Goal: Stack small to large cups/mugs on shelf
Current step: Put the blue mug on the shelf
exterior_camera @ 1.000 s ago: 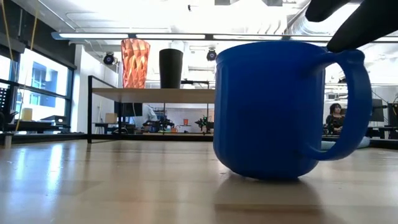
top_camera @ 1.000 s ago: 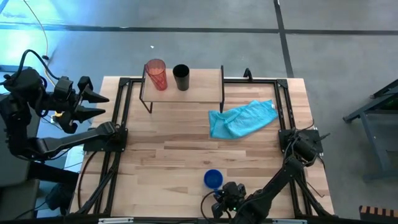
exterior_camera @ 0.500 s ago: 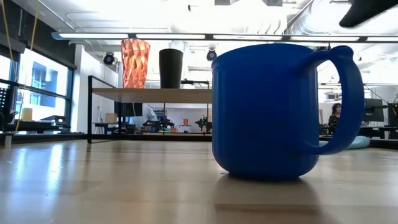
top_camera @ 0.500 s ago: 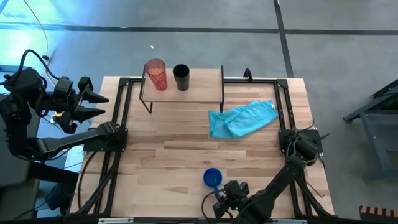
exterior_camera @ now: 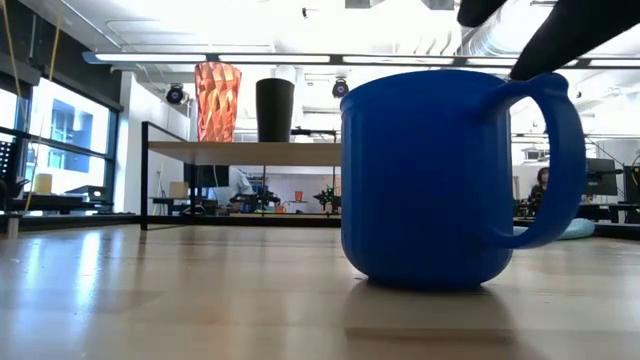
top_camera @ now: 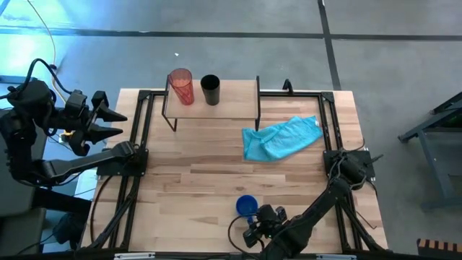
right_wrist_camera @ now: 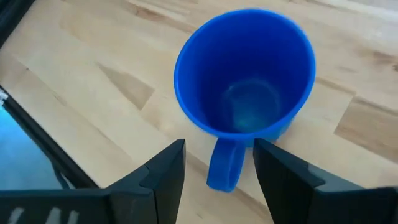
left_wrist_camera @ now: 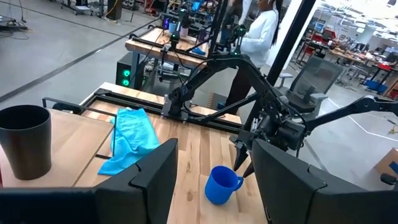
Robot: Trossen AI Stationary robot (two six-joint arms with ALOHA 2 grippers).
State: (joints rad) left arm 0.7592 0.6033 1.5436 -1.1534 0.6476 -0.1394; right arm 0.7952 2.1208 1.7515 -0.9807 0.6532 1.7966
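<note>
The blue mug [top_camera: 247, 206] stands upright on its base near the table's near edge, with its handle [right_wrist_camera: 224, 165] toward my right gripper. My right gripper [right_wrist_camera: 219, 146] is open, one finger on each side of the handle with a gap showing; in the low view it [exterior_camera: 560, 25] hangs just above the handle. The orange-red tumbler [top_camera: 181, 86] and the black cup [top_camera: 210, 89] stand side by side on the wooden shelf [top_camera: 234, 97] at the far edge. My left gripper [top_camera: 115, 123] waits open beyond the table's left edge.
A light-blue cloth [top_camera: 281, 137] lies crumpled on the table to the right of the shelf. Black metal frame rails [top_camera: 141, 137] run along the table's left and right sides. Bare wood stretches between the mug and the shelf. A person [left_wrist_camera: 258, 25] stands in the room beyond.
My right gripper lifted away from the mug's handle, then came back down and toward the mug, so that its open fingers now flank the handle. The mug turned and shifted slightly on the table as the gripper first pulled off.
</note>
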